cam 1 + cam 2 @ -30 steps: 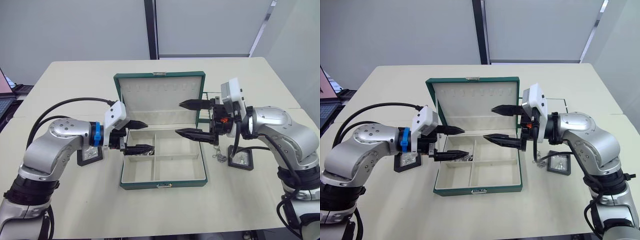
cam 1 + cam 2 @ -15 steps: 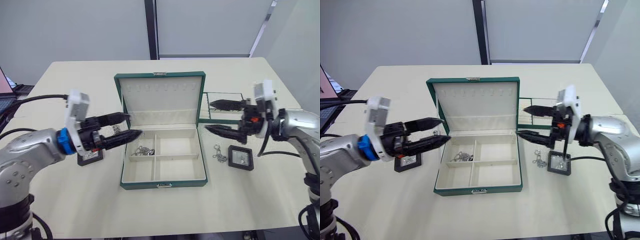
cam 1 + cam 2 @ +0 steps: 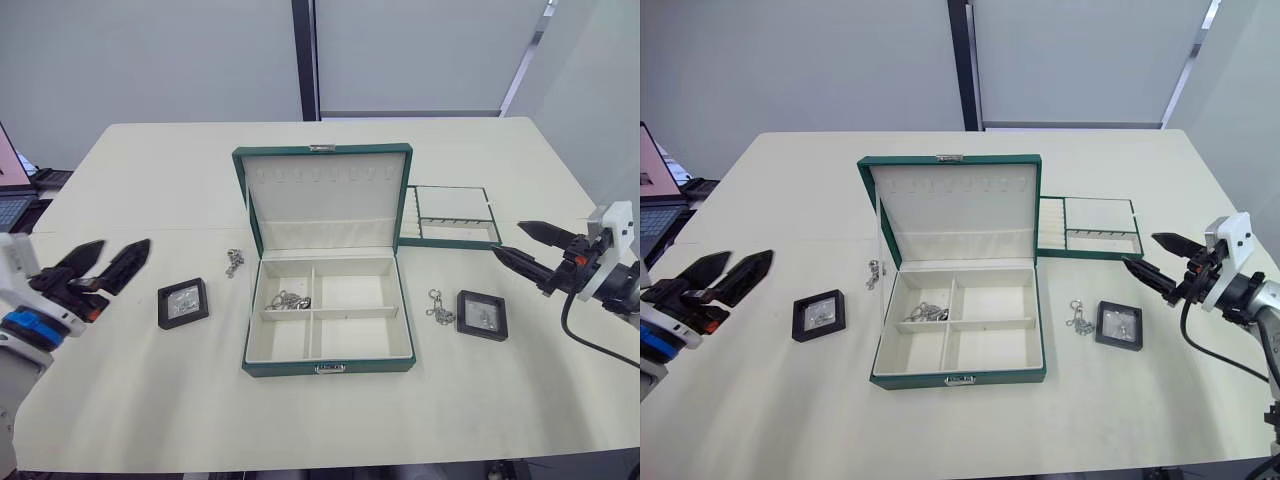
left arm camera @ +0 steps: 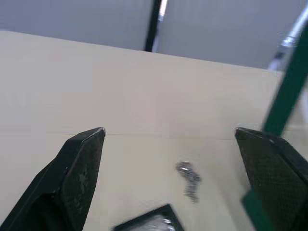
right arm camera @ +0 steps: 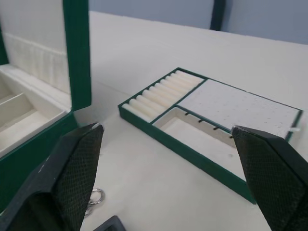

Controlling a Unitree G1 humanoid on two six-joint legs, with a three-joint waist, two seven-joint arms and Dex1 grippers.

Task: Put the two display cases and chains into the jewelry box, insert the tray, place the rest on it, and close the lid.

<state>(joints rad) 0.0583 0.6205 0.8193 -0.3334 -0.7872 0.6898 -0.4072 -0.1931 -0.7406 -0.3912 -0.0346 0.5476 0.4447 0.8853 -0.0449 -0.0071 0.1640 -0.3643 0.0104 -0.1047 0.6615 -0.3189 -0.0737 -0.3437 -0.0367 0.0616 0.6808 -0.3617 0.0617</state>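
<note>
A: Green and cream, that is the big jewelry box [image 3: 328, 310] sitting in the middle of the table [image 3: 300, 420], with its lid [image 3: 325, 195] standing up open. What is changing?

B: Both arms are pulling back! A moment ago they were hanging right over the box. Now the left gripper [image 3: 100, 268] is way out at the left edge and the right gripper [image 3: 530, 246] is way out on the right. Both are spread wide apart and holding nothing.

A: So what does that mean?

B: One chain [image 3: 289, 299] is lying in the back left pocket of the box. I think that one is done, and the arms are getting ready for the next thing.

A: What is still waiting?

B: The tray [image 3: 450, 217] is lying flat just right of the lid. One display case [image 3: 183, 303] is on the table left of the box, and the other display case [image 3: 483, 315] is on the right. A second chain [image 3: 234, 262] is near the left case, and a third chain [image 3: 437, 307] is just beside the right case.

A: Is anything getting in the way?

B: Nothing is blocking the box. A laptop [image 3: 660, 190] is peeking in at the far left, well away.
</note>
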